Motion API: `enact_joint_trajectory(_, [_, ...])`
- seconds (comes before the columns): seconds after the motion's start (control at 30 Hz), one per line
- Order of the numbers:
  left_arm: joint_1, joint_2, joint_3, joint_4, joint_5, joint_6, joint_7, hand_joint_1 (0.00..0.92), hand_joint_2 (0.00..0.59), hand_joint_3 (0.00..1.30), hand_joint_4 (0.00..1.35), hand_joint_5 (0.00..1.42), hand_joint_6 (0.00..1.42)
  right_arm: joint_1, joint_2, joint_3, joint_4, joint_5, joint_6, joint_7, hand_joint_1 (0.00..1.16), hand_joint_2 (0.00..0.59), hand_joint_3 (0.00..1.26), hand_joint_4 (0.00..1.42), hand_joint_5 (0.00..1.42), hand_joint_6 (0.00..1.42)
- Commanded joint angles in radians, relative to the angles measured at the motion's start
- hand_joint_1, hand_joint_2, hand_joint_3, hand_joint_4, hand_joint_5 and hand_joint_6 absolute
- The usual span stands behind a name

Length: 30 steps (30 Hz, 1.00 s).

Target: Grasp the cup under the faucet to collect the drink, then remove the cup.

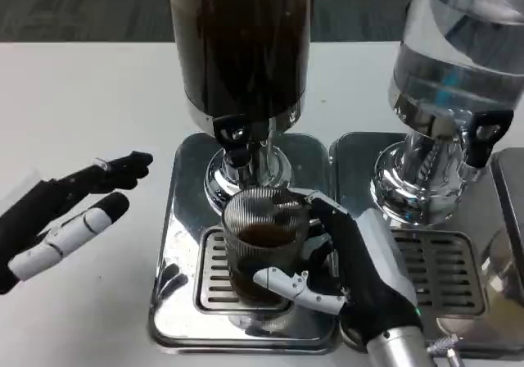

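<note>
Head view, items as seen from above the white tabletop (82, 97).

Cup (264, 248): clear ribbed glass, upright, long axis vertical, mouth facing up toward the tap. Dark drink partly fills it. It stands on the slotted drip grate (214, 273) of the left chrome base tray (187, 219), directly beneath the black faucet (235, 138).

Dispenser, left (241, 43): tall cylinder holding dark liquid, chrome pedestal behind the cup.

Dispenser, right (458, 56): clear vessel of colourless liquid on its own chrome tray (356, 158), black tap (483, 133) at front, second grate (442, 273) below.

Right hand (352, 273): wrapped around the cup from the cup's right side, a white finger crossing the lower front of the glass, black fingers curling around the rim's far side. It grips the cup.

Left hand (70, 215): over bare tabletop, well apart from the left tray, fingers extended and separated, pointing up and to the right toward the machine, holding nothing.
</note>
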Motion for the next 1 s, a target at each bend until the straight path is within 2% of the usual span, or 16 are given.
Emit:
enact_joint_trajectory(0.03, [-0.018, 0.002, -0.021, 0.023, -0.008, -0.027, -0.029, 0.0, 0.203, 0.18, 0.17, 0.19, 0.16, 0.002, 0.003, -0.011, -0.039, 0.004, -0.02, -0.014, 0.68, 0.216, 0.42, 0.51, 0.69, 0.87])
enact_joint_trajectory(0.83, [-0.044, -0.011, -0.067, 0.049, -0.022, -0.054, -0.059, 0.0, 0.203, 0.17, 0.16, 0.18, 0.16, 0.057, -0.003, -0.043, -0.122, 0.004, -0.012, -0.007, 0.69, 0.226, 0.43, 0.52, 0.7, 0.87])
enact_joint_trajectory(1.0, [-0.031, -0.011, -0.074, 0.042, -0.027, -0.077, -0.073, 0.0, 0.201, 0.14, 0.06, 0.1, 0.14, 0.068, -0.008, -0.046, -0.144, 0.001, -0.009, 0.0, 0.69, 0.226, 0.43, 0.52, 0.7, 0.87])
